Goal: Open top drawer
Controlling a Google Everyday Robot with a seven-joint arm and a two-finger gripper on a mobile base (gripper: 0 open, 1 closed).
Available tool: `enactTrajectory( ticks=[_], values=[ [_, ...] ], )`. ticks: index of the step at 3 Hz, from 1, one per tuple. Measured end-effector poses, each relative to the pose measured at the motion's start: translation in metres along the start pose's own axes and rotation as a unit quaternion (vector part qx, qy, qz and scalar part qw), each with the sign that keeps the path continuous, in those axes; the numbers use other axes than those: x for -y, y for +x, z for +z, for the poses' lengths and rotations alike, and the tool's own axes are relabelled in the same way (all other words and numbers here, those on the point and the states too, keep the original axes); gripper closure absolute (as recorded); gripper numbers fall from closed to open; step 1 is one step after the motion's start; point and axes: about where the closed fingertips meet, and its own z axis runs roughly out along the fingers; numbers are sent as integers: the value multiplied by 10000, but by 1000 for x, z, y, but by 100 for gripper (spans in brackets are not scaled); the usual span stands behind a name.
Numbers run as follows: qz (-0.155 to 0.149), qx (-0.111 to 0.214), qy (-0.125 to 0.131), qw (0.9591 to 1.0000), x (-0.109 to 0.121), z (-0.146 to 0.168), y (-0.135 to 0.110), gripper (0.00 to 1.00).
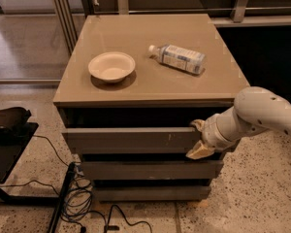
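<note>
The robot's pale arm is reaching in from the right edge of the view, its thick rounded forearm sloping down and leftward past the front right corner of the tabletop and narrowing into a wrist just beside the cabinet's right side. The pincer is sitting at the right end of the top drawer, its two cream fingers standing apart, one at the panel's upper edge and the other at its lower edge, so that the end of the panel is lying between them; whether they are pressing on it cannot be told. The top drawer is lying directly under the tabletop's front edge, a dark gap showing above its flat grey front, with small pale scuffs right of centre. Two slimmer grey drawer fronts are stacking below it. On the tabletop, a cream paper bowl is resting upright toward the left edge, and a clear plastic bottle is lying on its side toward the right edge, well apart from the bowl. Black cables are trailing on the speckled floor at the cabinet's lower left.
</note>
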Motion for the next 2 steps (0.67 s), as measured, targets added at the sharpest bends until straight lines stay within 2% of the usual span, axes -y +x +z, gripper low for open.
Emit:
enactTrajectory(
  ticks=[2],
  values=[
    [0, 0, 0, 10000, 1, -8, -4, 95]
  ],
)
